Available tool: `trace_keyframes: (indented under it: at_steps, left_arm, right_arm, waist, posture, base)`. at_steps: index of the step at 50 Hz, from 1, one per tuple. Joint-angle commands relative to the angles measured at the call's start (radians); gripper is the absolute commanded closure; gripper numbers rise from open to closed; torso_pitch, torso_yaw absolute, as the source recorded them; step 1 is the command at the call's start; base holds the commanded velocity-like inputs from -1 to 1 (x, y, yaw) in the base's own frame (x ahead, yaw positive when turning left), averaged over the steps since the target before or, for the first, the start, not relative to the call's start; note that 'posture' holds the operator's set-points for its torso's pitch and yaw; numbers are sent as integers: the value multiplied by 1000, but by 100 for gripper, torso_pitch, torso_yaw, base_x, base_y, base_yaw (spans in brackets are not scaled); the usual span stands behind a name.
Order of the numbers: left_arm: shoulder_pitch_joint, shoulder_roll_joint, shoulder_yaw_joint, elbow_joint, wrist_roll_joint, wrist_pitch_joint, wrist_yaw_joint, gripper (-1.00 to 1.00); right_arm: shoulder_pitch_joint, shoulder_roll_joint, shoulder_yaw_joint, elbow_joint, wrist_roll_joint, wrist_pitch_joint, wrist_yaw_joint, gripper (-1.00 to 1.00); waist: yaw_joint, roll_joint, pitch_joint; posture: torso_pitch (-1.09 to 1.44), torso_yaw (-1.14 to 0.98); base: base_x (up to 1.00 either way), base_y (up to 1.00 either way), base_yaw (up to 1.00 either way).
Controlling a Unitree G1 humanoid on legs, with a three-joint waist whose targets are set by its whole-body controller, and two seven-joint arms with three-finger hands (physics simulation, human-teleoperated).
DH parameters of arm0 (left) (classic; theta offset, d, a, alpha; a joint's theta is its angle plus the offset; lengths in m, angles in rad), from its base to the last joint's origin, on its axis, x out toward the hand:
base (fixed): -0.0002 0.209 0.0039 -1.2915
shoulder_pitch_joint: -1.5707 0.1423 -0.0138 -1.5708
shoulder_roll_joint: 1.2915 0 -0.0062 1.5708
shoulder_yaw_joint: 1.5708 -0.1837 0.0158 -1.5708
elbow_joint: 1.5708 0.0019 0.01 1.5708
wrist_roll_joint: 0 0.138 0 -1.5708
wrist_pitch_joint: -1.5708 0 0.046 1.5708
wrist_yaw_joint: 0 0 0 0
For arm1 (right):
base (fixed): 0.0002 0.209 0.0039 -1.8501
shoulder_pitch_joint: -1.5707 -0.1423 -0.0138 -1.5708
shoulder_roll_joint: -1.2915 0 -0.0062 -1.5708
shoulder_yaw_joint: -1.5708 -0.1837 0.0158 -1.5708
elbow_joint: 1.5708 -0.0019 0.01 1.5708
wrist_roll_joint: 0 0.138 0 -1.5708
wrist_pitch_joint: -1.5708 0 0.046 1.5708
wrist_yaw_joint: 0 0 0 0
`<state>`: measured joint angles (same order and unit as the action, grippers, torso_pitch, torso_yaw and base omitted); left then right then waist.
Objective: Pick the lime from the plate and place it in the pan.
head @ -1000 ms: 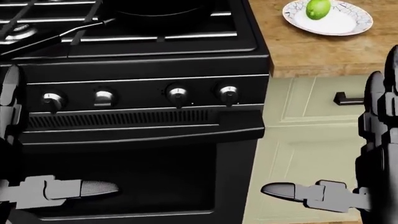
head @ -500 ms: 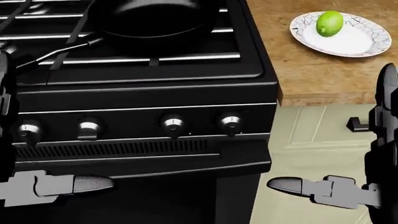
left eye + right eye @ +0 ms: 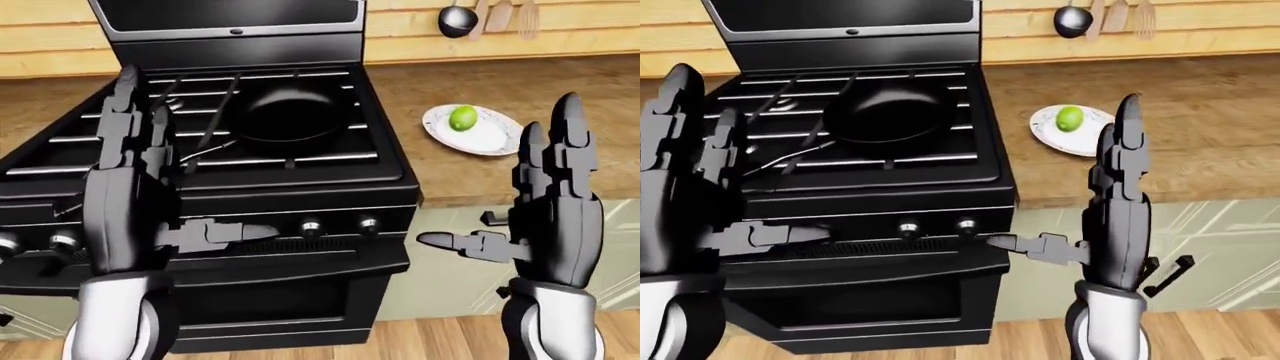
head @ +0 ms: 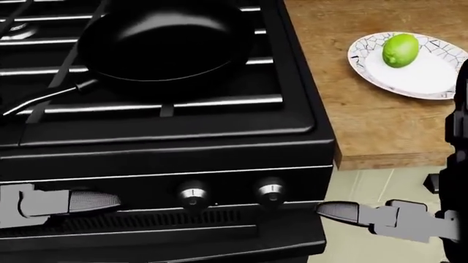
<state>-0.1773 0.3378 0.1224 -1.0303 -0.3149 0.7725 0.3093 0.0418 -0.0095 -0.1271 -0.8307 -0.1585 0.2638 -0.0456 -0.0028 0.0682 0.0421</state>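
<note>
Right hand (image 3: 545,217) raised, fingers spread wide, empty, below plate (image 3: 490,139). Left hand (image 3: 135,202) likewise wide open, over stove (image 3: 300,187). Lime (image 4: 400,50) on plate on counter (image 4: 358,115), well apart from pan (image 4: 157,46) on burner.

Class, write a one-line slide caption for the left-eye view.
Both open hands, left hand and right hand, raised before the stove; lime on plate, pan empty.

no readable text, no labels, no brands, no numbers anywhere

Black stove (image 3: 250,195) beside wooden counter (image 3: 480,97), utensils (image 3: 490,16) hanging.
</note>
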Motion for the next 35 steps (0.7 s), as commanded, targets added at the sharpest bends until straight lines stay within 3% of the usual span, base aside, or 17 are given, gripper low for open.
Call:
trace_keyframes:
  at_steps: [1, 2, 3, 5, 8, 11, 13, 14, 16, 19, 22, 24, 26, 27, 28, 29, 35]
  left_arm:
    - [-12, 38, 10, -17, -72, -35, 76, -100]
    - [-11, 56, 9, -17, -94, -41, 96, -100]
    - [-10, 72, 8, -17, -111, -47, 113, -100]
    - [-10, 95, 10, -17, -141, -54, 140, -100]
    - [-13, 128, 12, -17, -180, -65, 175, -100]
    - [-24, 183, 25, -17, -252, -76, 231, -100]
    - [-21, 214, 28, -17, -287, -90, 263, -100]
    - [-20, 223, 27, -17, -297, -95, 273, -100]
    - [-23, 255, 29, -17, -331, -107, 304, -100]
    - [-21, 306, 26, -17, -382, -133, 354, -100]
    - [-24, 343, 25, -17, -417, -150, 388, -100]
    - [-27, 353, 30, -17, -430, -153, 396, -100]
    - [-26, 360, 32, -17, -438, -156, 403, -100]
    - [-24, 361, 30, -17, -437, -158, 403, -100]
    - [-24, 361, 30, -17, -436, -158, 403, -100]
    - [-25, 361, 30, -17, -436, -157, 403, -100]
    - [-31, 349, 35, -17, -427, -147, 392, -100]
  right_arm:
    - [-10, -6, -2, -24, -3, -12, -1, -100]
    - [-11, -6, -4, -22, -1, -13, -1, -100]
    - [-12, -7, -6, -23, 0, -13, 0, -100]
    - [-17, -10, -12, -20, 4, -11, 2, -100]
    - [-23, -13, -17, -21, 8, -7, 3, -100]
    - [-29, -14, -16, -31, 4, 6, 3, -100]
    - [-32, -14, -15, -32, 2, 10, 2, -100]
    - [-33, -15, -15, -31, 3, 9, 1, -100]
    - [-42, -18, -17, -31, 3, 16, 2, -100]
    - [-47, -20, -19, -32, 3, 21, 2, -100]
    - [-53, -22, -19, -35, 2, 30, 1, -100]
    - [-53, -21, -18, -37, 1, 34, 1, -100]
    - [-56, -22, -16, -40, -1, 40, 0, -100]
    - [-57, -22, -17, -38, 0, 39, 0, -100]
    - [-58, -23, -18, -37, 1, 39, 0, -100]
    - [-58, -23, -19, -36, 2, 38, 0, -100]
    - [-70, -28, -21, -40, 3, 51, 0, -100]
  waist:
    - [9, -3, -17]
    - [6, 12, -10]
    - [10, 11, -6]
    - [15, -3, -15]
    - [18, -26, -7]
    - [23, -66, -3]
    - [23, -124, -20]
    - [10, -92, -16]
    - [7, -100, -6]
    - [2, -80, -8]
    - [-1, -52, 7]
    - [-6, -20, 4]
    - [-8, 43, -16]
    - [6, 11, -8]
    - [3, 26, -2]
    - [7, 25, 2]
    - [19, -31, 3]
  posture:
    - [0, 0]
    - [0, 0]
    - [0, 0]
    - [0, 0]
    - [0, 0]
    - [0, 0]
    - [0, 0]
    - [0, 0]
    - [0, 0]
    - [0, 0]
    - [0, 0]
    - [0, 0]
    - [0, 0]
    - [0, 0]
    - [0, 0]
    - [0, 0]
    - [0, 0]
  base:
    - [22, 0, 0]
    - [22, 0, 0]
    - [21, 0, 0]
    - [21, 0, 0]
    - [21, 0, 0]
    - [21, 0, 0]
    - [21, 0, 0]
    - [21, 0, 0]
    - [21, 0, 0]
    - [21, 0, 0]
    - [21, 0, 0]
    - [21, 0, 0]
    - [22, 0, 0]
    - [22, 0, 0]
    - [22, 0, 0]
    - [22, 0, 0]
    - [22, 0, 0]
